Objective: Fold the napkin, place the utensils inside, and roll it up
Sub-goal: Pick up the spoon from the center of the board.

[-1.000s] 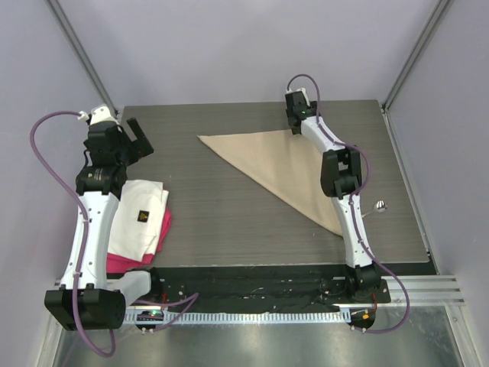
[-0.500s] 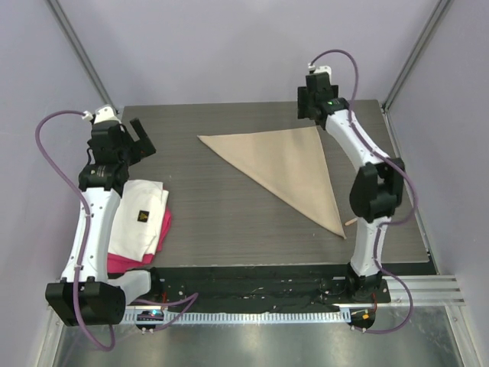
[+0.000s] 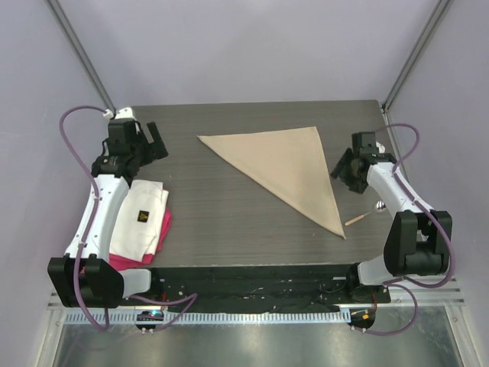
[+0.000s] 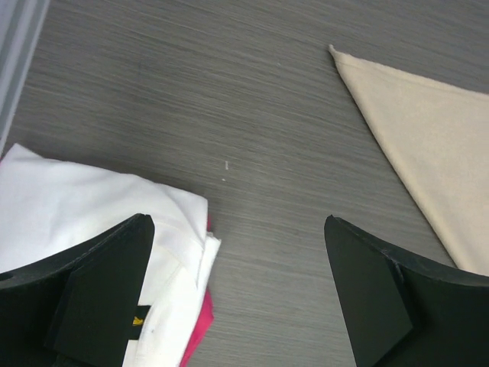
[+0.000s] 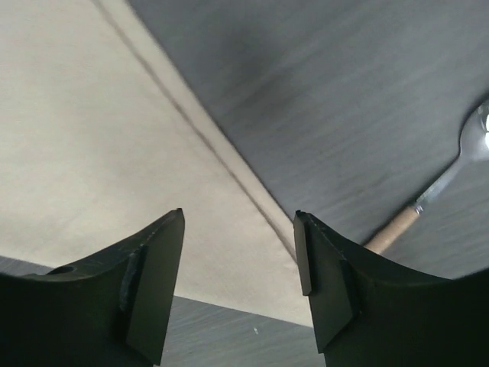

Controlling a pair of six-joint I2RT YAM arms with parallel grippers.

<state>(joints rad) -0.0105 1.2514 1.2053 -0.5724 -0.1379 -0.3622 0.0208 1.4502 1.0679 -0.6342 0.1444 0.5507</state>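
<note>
The beige napkin (image 3: 283,170) lies folded into a triangle on the dark table, its narrow tip pointing to the front right. It also shows in the right wrist view (image 5: 99,145) and its far left corner in the left wrist view (image 4: 428,122). The spoon (image 3: 365,213) lies just right of the napkin's tip, silver bowl to the right, wooden handle to the left; the right wrist view shows it too (image 5: 428,202). My right gripper (image 3: 341,170) is open and empty above the napkin's right edge. My left gripper (image 3: 157,142) is open and empty at the far left.
A white cloth with a dark logo (image 3: 140,218) lies on a pink-red cloth (image 3: 126,261) at the left front. The left wrist view shows both, the white cloth (image 4: 84,206) and the pink-red cloth (image 4: 200,329). The table's right edge (image 3: 405,191) is close to the right arm.
My right arm has swung from the napkin's far right corner back toward the front right, beside the napkin's right edge. The spoon has come into view. My left gripper shifted slightly right.
</note>
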